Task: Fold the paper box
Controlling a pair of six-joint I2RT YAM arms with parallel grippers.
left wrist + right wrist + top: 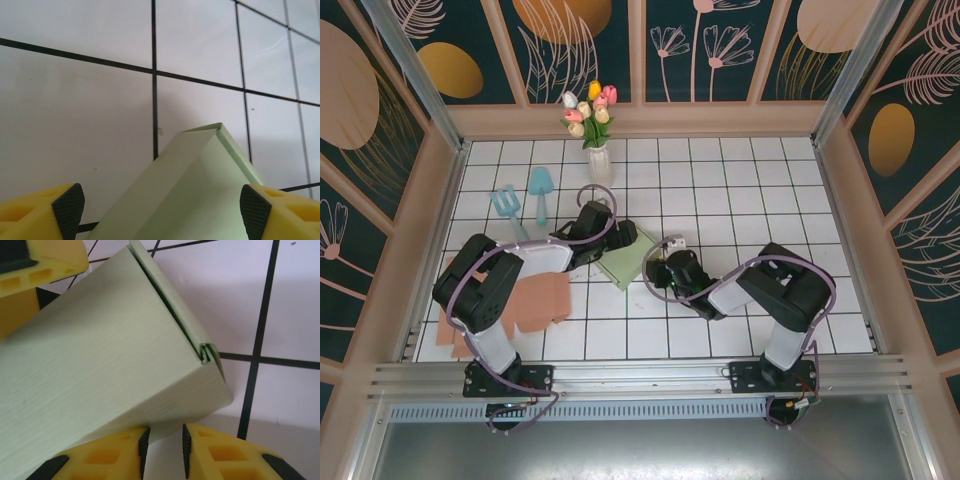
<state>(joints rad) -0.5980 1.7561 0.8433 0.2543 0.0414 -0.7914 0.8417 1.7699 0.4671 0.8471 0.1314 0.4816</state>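
The paper box (626,264) is pale green and lies partly folded on the white tiled table, between the two arms. In the left wrist view a raised corner of the box (200,170) points away from me, with my left gripper (161,212) open wide around it and its black pads (67,207) standing off on either side. My left gripper (610,238) is at the box's far-left side and my right gripper (660,270) at its right edge. In the right wrist view the box (100,360) shows a tucked side wall. My right gripper (164,450) sits at its lower edge with a narrow gap between the jaws.
A white vase of tulips (592,130) stands at the back. Two turquoise garden tools (520,198) lie at the back left. Flat brown cardboard pieces (535,300) lie near the left arm's base. Wooden frame walls (840,200) close in the table.
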